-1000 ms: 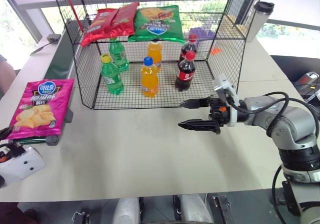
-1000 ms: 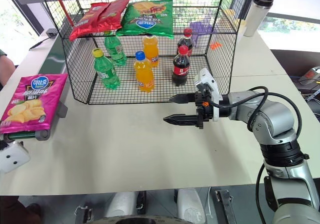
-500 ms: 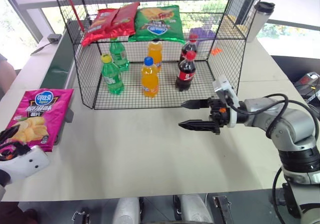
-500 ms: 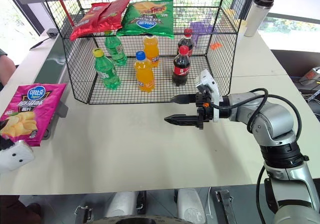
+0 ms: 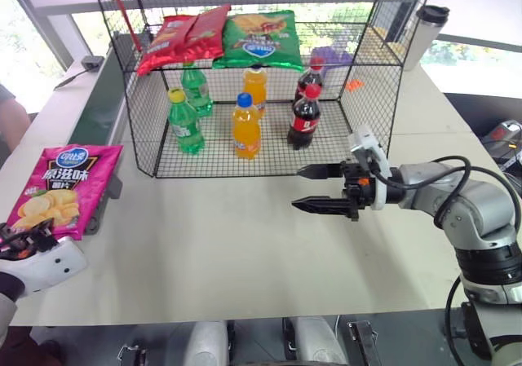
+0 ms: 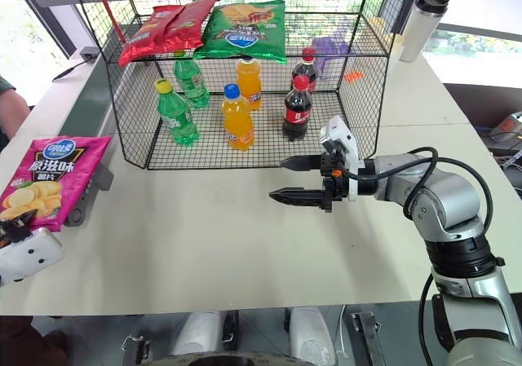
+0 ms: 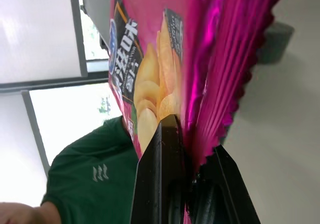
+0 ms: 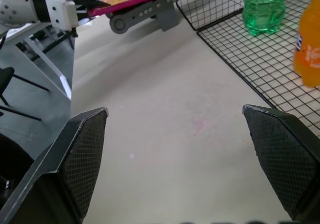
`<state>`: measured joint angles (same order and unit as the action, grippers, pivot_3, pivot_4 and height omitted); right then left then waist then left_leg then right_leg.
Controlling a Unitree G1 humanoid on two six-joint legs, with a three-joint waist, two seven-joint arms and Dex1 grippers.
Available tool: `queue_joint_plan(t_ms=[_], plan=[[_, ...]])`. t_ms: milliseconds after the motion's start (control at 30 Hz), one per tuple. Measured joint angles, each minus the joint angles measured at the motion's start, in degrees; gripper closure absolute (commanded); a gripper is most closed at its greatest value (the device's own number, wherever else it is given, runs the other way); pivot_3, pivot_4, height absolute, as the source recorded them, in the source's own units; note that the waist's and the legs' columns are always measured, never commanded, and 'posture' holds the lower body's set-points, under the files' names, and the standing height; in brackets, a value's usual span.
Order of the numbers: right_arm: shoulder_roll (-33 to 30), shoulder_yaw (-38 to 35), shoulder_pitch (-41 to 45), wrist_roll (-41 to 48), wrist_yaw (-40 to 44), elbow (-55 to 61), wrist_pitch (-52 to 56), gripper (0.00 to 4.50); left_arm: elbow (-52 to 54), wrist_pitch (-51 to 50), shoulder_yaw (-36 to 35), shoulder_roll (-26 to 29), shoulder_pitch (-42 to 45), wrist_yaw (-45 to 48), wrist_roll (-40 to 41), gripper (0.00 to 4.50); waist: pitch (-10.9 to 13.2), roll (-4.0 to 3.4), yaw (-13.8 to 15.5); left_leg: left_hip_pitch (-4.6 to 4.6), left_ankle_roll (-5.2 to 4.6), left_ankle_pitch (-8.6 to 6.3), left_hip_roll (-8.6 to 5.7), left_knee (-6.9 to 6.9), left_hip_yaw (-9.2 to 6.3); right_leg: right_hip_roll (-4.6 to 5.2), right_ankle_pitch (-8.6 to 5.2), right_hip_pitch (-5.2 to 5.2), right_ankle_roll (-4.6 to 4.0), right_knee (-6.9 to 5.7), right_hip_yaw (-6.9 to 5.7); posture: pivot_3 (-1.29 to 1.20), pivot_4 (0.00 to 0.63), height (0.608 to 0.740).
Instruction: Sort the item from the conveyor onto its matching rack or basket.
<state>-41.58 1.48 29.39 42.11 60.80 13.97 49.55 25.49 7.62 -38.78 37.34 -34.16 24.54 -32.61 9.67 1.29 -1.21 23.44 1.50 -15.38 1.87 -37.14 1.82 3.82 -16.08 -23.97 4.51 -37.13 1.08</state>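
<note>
Left hand [image 5: 20, 240] now clamped on pink bag [image 5: 61, 188]; right hand [image 5: 320, 188] spread, empty; six bottles [image 5: 245, 127] caged.

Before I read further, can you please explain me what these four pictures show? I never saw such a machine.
A two-armed robot stands at a white table. Two pictures come from its head, two from its wrist cameras. Its left gripper is shut on the near edge of a pink snack bag lying on a dark-green conveyor. Its right gripper hangs open over the table. Behind stands a black wire rack with chip bags above and bottles below.
</note>
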Motion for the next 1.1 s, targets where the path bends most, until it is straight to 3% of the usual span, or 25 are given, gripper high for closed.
queue_joint_plan(t_ms=[200, 267, 400, 567, 733, 900, 967, 1100], plan=[[0.17, 0.08, -0.10, -0.33, 0.02, -0.20, -0.73, 0.00, 6.74, -2.84, -4.84, -3.10, -1.64, 2.29, 4.87, 4.46, 0.00, 0.01, 0.25, 0.01, -0.01, 0.00, 0.01, 0.01, 0.08, 0.00, 0.01, -0.03, 0.01, -0.04, -0.06, 0.00, 0.150, 0.740], [0.18, 0.12, -0.05, -0.35, 0.32, -0.33, -1.10, 0.00, 9.67, -5.53, -8.46, -2.52, -2.65, 7.63, 12.65, 4.46, -0.01, 0.02, 0.30, -0.01, 0.00, 0.00, 0.02, -0.05, 0.07, 0.00, 0.00, 0.00, 0.00, -0.05, -0.08, 0.00, 0.150, 0.740], [0.41, 0.63, 0.47, -0.65, 1.28, -1.85, -1.56, 0.00, 15.22, -18.54, -22.93, 2.93, -4.52, 22.14, 33.74, 4.46, -0.01, 0.01, 0.20, -0.06, -0.01, 0.00, 0.02, -0.15, 0.07, -0.04, 0.00, 0.08, 0.00, -0.06, -0.14, 0.00, 0.150, 0.740], [2.57, 1.84, 2.43, -1.37, 1.95, -4.63, -2.40, 0.00, 15.64, -36.61, -36.03, 14.66, 1.58, 30.58, 50.01, 4.46, 0.02, -0.04, 0.38, -0.14, -0.02, 0.01, 0.03, -0.29, -0.06, -0.34, 0.00, 0.26, 0.01, -0.10, -0.34, 0.00, 0.150, 0.740], [5.20, 1.00, 7.16, -0.08, 2.27, -8.37, -1.86, 0.00, 6.44, -60.25, -44.12, 36.48, 20.61, 34.68, 69.84, 4.46, 0.14, -0.05, 0.04, -0.10, -0.03, 0.00, 0.08, -0.73, -0.10, -0.66, 0.00, 0.42, 0.06, -0.13, -0.37, 0.00, 0.150, 0.740], [6.86, -3.20, 12.36, 4.15, 1.39, -10.91, 0.95, 0.00, -3.64, -75.72, -43.41, 46.99, 38.15, 36.11, 91.83, 4.46, 0.28, -0.08, -0.66, -0.09, -0.05, -0.01, 0.05, -0.73, -0.09, -0.78, 0.18, 0.39, 0.46, -0.17, -0.30, 0.00, 0.150, 0.740], [6.79, -5.78, 15.95, 5.32, 0.99, -12.05, 1.18, 0.00, -6.59, -75.64, -38.27, 47.42, 43.72, 33.87, 101.46, 4.46, 0.43, -0.34, -0.84, -0.13, -0.05, -0.01, 0.07, -0.71, -0.12, -0.79, 0.18, 0.38, 0.48, -0.33, -0.29, 0.00, 0.150, 0.740], [4.90, -6.87, 19.77, 3.60, 2.51, -14.36, -2.24, 0.00, -8.29, -70.97, -23.58, 44.41, 50.28, 29.85, 111.70, 4.46, 0.47, -0.37, -0.74, -0.16, -0.04, 0.00, 0.14, -0.76, -0.23, -0.94, 0.18, 0.37, 0.48, -0.53, -0.29, 0.00, 0.150, 0.740]])
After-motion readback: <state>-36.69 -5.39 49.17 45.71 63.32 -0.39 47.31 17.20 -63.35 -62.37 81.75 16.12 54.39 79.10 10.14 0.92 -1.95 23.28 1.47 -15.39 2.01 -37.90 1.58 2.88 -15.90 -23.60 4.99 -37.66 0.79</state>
